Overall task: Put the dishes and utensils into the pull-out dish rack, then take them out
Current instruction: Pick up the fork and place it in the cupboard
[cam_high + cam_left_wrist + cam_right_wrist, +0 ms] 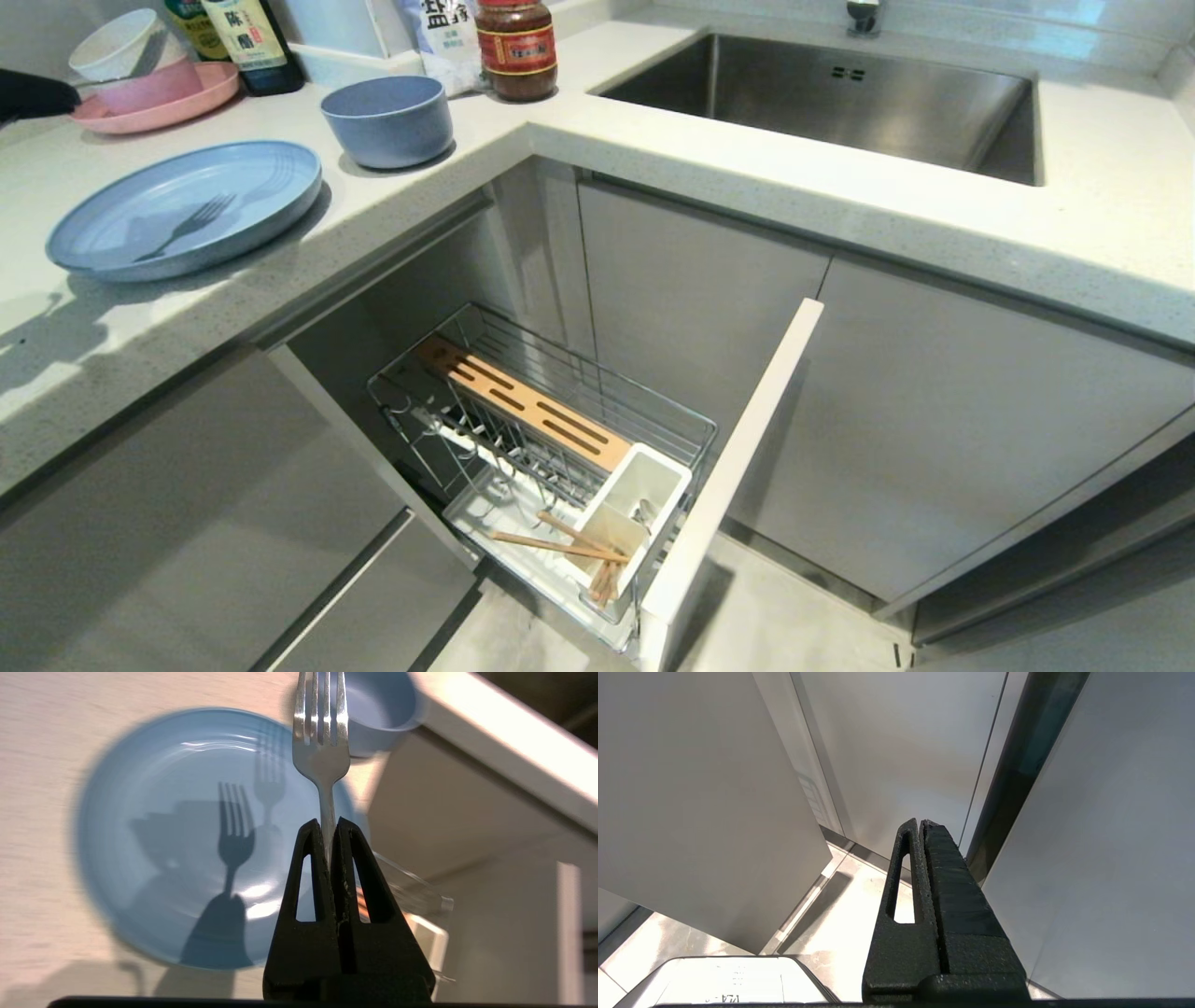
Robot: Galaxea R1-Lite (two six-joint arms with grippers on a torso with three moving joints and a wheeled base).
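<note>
Two black fingers of the left gripper [329, 826] pinch the fork [321, 742] by its handle, tines standing beyond the fingertips above the light-blue plate [163, 826]; the handle's lower end is hidden between the jaws. Past the tines the bowl [380, 714] is cut off. Right gripper [920, 823] hangs pressed together, empty, by cabinet doors [691, 793].

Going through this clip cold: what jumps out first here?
The left end effector, shut on the silver fork, holds it tines-out above the light-blue plate, where the fork's shadow falls. Below the counter, the pull-out dish rack stands open, with chopsticks lying tilted at its white utensil cup.
</note>
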